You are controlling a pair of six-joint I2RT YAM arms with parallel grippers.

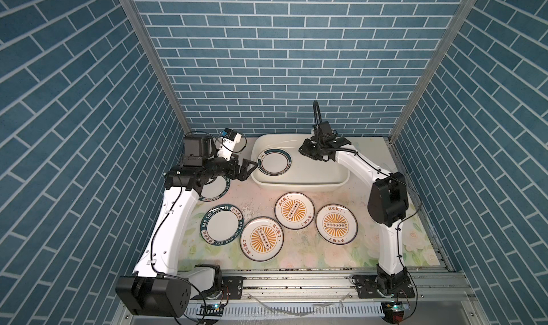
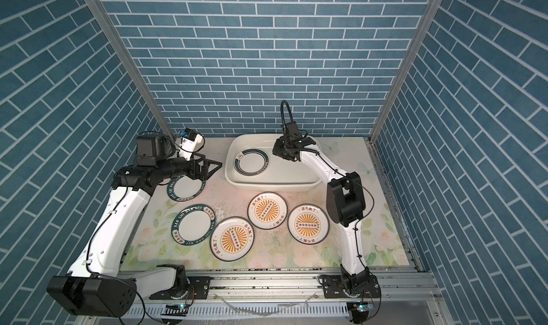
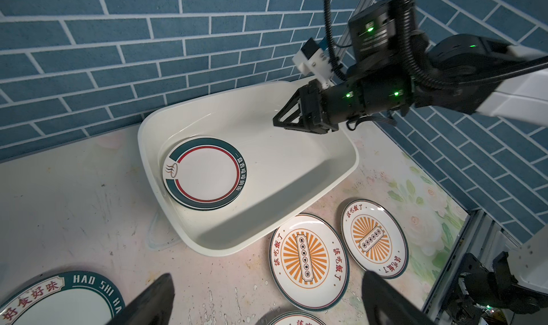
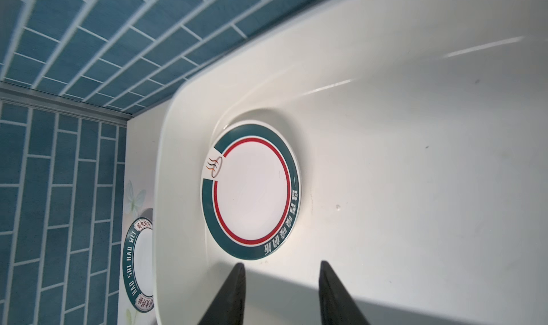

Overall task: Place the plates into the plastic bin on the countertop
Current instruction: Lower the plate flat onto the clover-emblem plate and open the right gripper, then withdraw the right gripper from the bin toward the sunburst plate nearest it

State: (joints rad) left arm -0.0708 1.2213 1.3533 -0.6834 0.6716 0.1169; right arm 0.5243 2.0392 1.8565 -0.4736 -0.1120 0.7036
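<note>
The white plastic bin (image 1: 296,186) (image 2: 267,186) stands at the back of the floral countertop (image 1: 326,258). One teal-and-red ringed plate (image 1: 274,162) (image 3: 204,173) (image 4: 252,190) lies flat in its left end. My right gripper (image 1: 302,150) (image 4: 281,263) hovers over the bin just right of that plate, open, holding nothing. My left gripper (image 1: 250,169) (image 3: 267,276) is wide open and holds nothing beside the bin's left wall. On the countertop lie three sunburst plates (image 1: 261,239) (image 1: 294,211) (image 1: 336,224) and two teal lettered plates (image 1: 221,225) (image 1: 215,190), the farther one partly under my left arm.
Blue brick walls enclose the countertop on three sides. An aluminium rail (image 1: 296,279) with both arm bases runs along the front edge. The bin's right part (image 4: 415,175) holds nothing. Bare countertop shows between the bin and the sunburst plates.
</note>
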